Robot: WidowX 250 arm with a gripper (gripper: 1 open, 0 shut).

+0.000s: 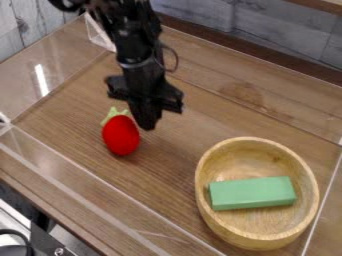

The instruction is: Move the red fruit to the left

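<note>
The red fruit [122, 136], a small strawberry shape with a green leafy top, lies on the wooden table left of centre. My gripper [150, 120] hangs from the black arm just right of the fruit and slightly above it. Its dark fingers are pressed together with nothing between them. Whether the fingers still touch the fruit's right side is unclear.
A wooden bowl [262, 148] at the front right holds a flat green block [250, 192]. Clear acrylic walls [40, 80] fence the table on the left and along the front edge.
</note>
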